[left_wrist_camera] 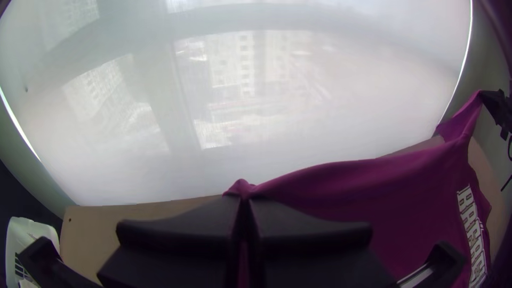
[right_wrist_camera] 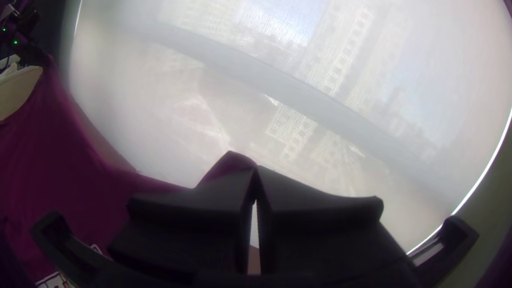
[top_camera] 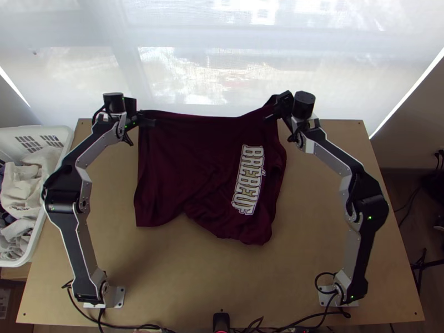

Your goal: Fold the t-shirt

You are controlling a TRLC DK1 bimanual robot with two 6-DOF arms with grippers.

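Dark maroon shirt (top_camera: 177,161), and we've got it over the far half of the table (top_camera: 183,277), spread out but pretty rumpled. Our left gripper (top_camera: 150,120) has one upper corner, its fingers (left_wrist_camera: 304,226) pressed together on a little pinch of cloth. Same deal with our right gripper (top_camera: 272,116) at the other end of that far edge: fingers (right_wrist_camera: 320,213) closed up on a bit of fabric, with a small peak of it poking up beside the tips. Between the two, the edge runs across with a slight dip in the middle, and it rises steeply to the right gripper. Nearer us, the left part lies fairly flat, while the right part sits lower down and bunches into soft folds, with the pale lettering (top_camera: 250,180) running down it. Off to our left there's a white basket (top_camera: 65,136) of clothes, and a pale blind (top_camera: 183,77) hangs behind the far side.
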